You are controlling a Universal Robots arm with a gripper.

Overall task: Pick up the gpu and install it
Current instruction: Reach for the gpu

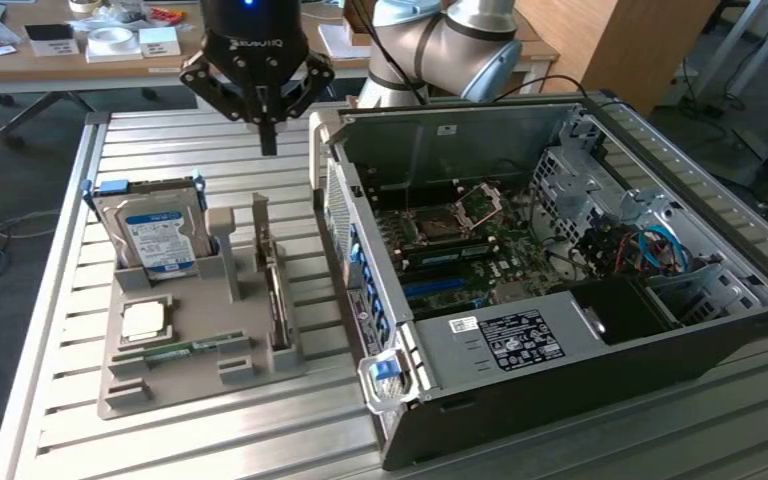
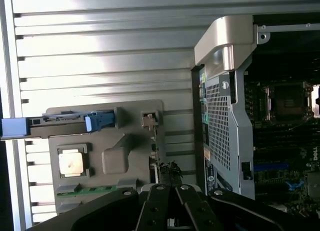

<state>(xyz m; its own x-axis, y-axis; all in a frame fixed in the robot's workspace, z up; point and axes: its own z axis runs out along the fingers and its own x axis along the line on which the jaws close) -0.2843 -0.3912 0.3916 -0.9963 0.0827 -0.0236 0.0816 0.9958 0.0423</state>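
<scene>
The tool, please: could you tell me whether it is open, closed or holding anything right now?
Tool: closed, holding nothing.

Gpu (image 1: 275, 290) thin, dark, vert. on edge in holder (image 1: 157, 388).

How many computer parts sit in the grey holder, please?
4: hard drive upright at the far end, processor chip flat in the middle, green memory stick nearest, gpu on edge along the exterior view's right side.

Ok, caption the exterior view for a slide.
Jaws shut and empty above the slatted table; gpu on edge in the grey tray beside the open computer case.
</scene>
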